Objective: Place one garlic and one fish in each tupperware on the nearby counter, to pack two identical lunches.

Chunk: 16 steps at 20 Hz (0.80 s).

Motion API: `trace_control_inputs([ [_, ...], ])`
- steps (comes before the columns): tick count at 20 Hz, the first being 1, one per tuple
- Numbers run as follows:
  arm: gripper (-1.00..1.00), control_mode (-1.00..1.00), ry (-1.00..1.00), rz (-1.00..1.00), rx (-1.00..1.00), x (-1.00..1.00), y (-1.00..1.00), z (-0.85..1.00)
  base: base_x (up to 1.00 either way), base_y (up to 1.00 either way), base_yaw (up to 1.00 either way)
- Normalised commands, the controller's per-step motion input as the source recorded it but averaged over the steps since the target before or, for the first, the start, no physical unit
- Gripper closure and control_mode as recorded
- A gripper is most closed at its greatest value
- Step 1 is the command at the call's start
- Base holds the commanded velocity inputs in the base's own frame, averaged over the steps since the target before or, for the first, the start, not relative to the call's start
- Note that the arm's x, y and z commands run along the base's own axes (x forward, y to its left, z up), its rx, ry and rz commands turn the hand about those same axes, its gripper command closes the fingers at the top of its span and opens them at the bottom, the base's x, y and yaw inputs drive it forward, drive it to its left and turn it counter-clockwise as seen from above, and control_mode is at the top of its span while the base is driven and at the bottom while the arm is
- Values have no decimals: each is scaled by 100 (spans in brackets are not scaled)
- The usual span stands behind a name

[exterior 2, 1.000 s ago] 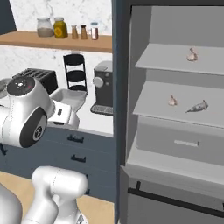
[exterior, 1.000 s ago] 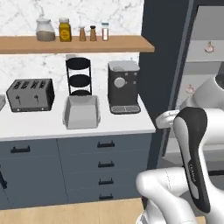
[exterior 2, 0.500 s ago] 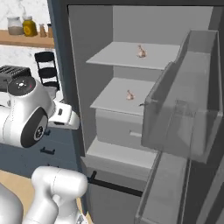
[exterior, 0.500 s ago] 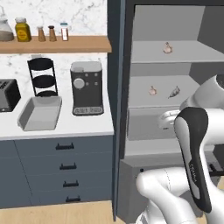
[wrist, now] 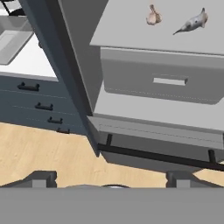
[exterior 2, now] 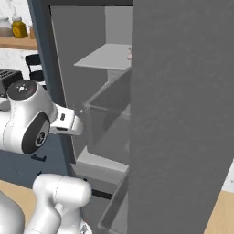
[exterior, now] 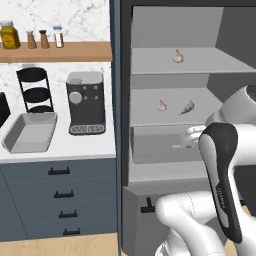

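Left base view, left to right: one tupperware (exterior: 30, 132) sits empty on the tabletop (exterior: 60, 150) at about 9 o'clock, next to the coffee machine (exterior: 86, 102). Open fridge to the right. One garlic (exterior: 178, 56) on the upper shelf (exterior: 150, 62) near 1 o'clock, a second garlic (exterior: 162, 105) and a fish (exterior: 187, 107) on the middle shelf (exterior: 145, 112), near each other but apart.

Hand view: tupperware (wrist: 11, 39) at 10 o'clock, garlic (wrist: 153, 16) at 12, fish (wrist: 191, 22) at 1. Claw (wrist: 111, 178) is spread wide, nothing between the tips, low at 6 o'clock, well short of the shelf.

Step in hand, as I judge it: reach into the fridge for the first item. To do it well, raise the claw to middle shelf level, go in above the drawer (wrist: 166, 81), and come down over one item without nudging its neighbour.

Fish long axis runs diagonal in the hand view, thick head end toward 1–2 o'clock, thin tail toward 7–8. Close across the narrow body, not along it. Garlic tip points up toward 12.
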Motion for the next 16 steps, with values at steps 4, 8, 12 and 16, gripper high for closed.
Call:
trace_control_inputs([
  [4, -100, 100, 0, 0, 0, 0, 0, 0, 10, -40, 0],
  [8, -100, -100, -1, 0, 0, 3, -7, 2, 1, -18, 0],
  [12, -100, -100, -9, -1, 0, 18, -32, 27, 0, 0, 0],
  [16, -100, -100, -14, -3, 0, 19, -41, 61, 0, 0, 0],
])
